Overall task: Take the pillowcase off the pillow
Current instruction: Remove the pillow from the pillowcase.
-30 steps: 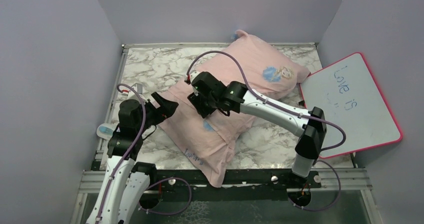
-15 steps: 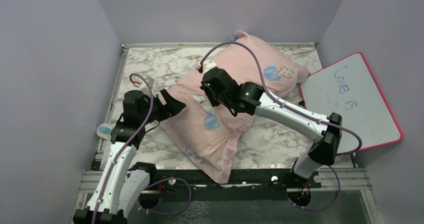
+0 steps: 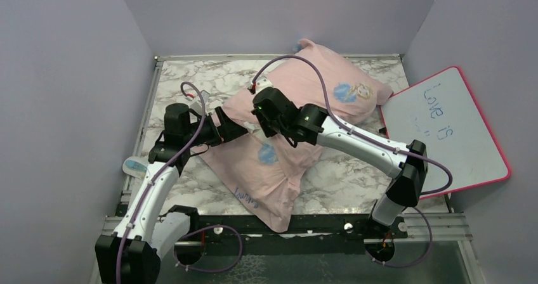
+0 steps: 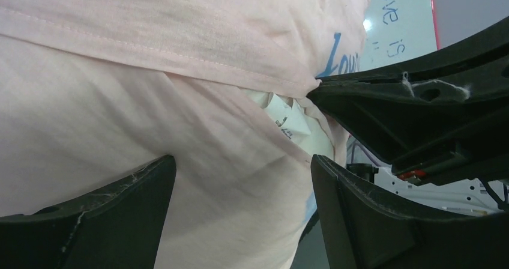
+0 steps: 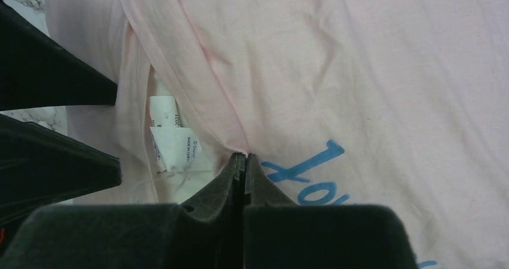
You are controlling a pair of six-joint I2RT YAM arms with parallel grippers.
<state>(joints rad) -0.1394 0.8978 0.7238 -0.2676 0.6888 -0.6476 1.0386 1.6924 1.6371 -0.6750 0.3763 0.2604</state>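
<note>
A: The pillowcase (image 3: 279,170) is recorded pale pink side up, blue print and cursive lettering shown, laid diagonally from far right to near middle, wrinkled.

B: Confirmed. The pillow (image 5: 183,188) is glimpsed only at the open hem: white, labels exposed.

The marble-patterned table (image 3: 190,87) is carrying the stuffed pink pillowcase (image 3: 317,81), which is lying diagonally from the far right corner toward the near middle. A pink-framed whiteboard (image 3: 444,132) is resting at the right edge, reaching past it, its corner just beside the pillowcase. A small blue-and-white object (image 3: 134,166), too small to identify, is sitting at the left rim.
</note>
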